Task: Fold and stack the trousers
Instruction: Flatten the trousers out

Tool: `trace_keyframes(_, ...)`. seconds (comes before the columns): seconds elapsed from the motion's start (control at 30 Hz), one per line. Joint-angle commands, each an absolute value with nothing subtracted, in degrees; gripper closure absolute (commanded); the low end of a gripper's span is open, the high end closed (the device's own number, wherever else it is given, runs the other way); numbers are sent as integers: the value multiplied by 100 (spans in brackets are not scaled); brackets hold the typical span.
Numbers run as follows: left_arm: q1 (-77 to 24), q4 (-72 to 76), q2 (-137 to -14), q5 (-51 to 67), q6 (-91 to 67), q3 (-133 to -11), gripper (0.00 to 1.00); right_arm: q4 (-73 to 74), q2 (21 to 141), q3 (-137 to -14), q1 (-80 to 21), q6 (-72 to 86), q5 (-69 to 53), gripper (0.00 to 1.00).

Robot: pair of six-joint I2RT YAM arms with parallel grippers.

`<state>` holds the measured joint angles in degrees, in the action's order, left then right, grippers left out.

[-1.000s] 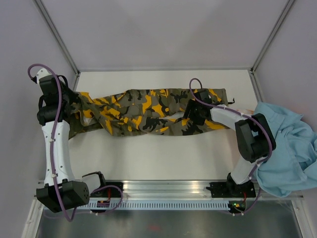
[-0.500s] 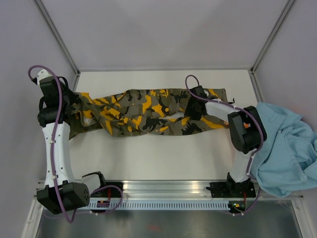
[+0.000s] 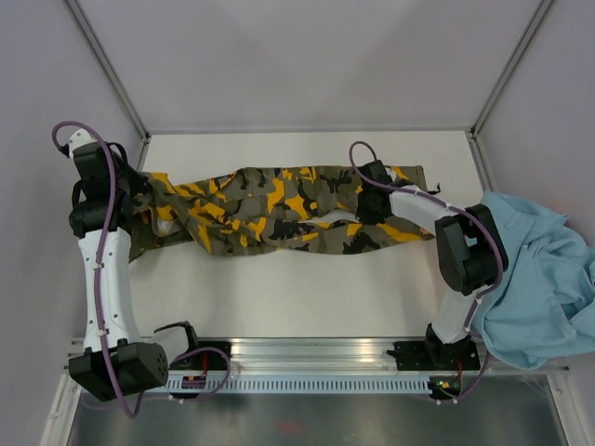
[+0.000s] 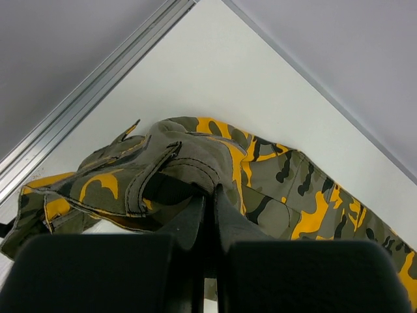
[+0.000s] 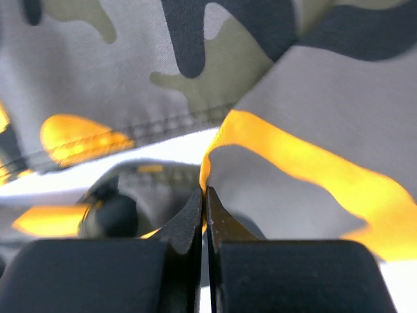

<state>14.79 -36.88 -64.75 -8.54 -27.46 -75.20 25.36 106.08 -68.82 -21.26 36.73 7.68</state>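
Easing the right fingers [image 5: 186,228] a touch toward the top of the overhead frame and back down again over the past second, swinging the right elbow [image 3: 472,253] in toward the centre and out once more, and hardly disturbing the trousers [image 3: 279,209] in the process. Pointing, most likely, to a mere re-seating of the grip ahead of the first fold, with no doubling-over begun yet. Pinching those right fingers shut on a raised fold of camouflage cloth, its orange edge sitting right at the tips in the right wrist view. Keeping the left fingers [image 4: 189,218] unmoved at the bunched left end of the garment, likewise clamped, with dark cloth running down between the tips. Leaving the trousers stretched lengthwise across the upper half of the desk [image 3: 307,297], from centre-left to right of centre, and somewhat twisted in the middle. Holding the left arm [image 3: 107,269] up along the left edge of the frame, wrist turned toward the cloth. Hooking the right arm up from the lower right, elbow just beside the light-blue garment [image 3: 548,279], forearm aiming to the upper left.
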Motion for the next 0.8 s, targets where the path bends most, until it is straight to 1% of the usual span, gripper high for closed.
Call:
trace_keyframes(0.0,1512,-3550,-6354,-642,-2444,-8189,98,2891,9601,-7092,-2127,3463,1238,100)
trace_keyframes(0.07,1512,-3656,-6354,-589,-2356,-8445,98,2944,9257,-7241,-2118,3393,1344,100)
trace_keyframes(0.17,1512,-3884,-6328,-458,-2250,-8929,98,2936,8432,-7715,-2118,3217,1599,100)
trace_keyframes(0.37,1512,-4253,-6232,-465,-2285,-9571,98,2777,7516,-8383,-2118,2831,2311,100)
trace_keyframes(0.47,1512,-4324,-5977,-772,-2215,-9598,98,2733,7278,-8621,-2118,2585,2618,100)
trace_keyframes(0.57,1503,-4578,-5819,-1132,-2119,-9878,98,2865,7268,-9015,-2109,2356,2821,100)
trace_keyframes(0.63,1512,-4763,-5757,-1439,-2101,-10238,98,2996,7312,-9384,-2101,2242,2839,100)
trace_keyframes(0.77,1503,-5009,-5818,-1643,-2092,-11115,98,3400,7444,-10141,-2109,2171,2935,100)
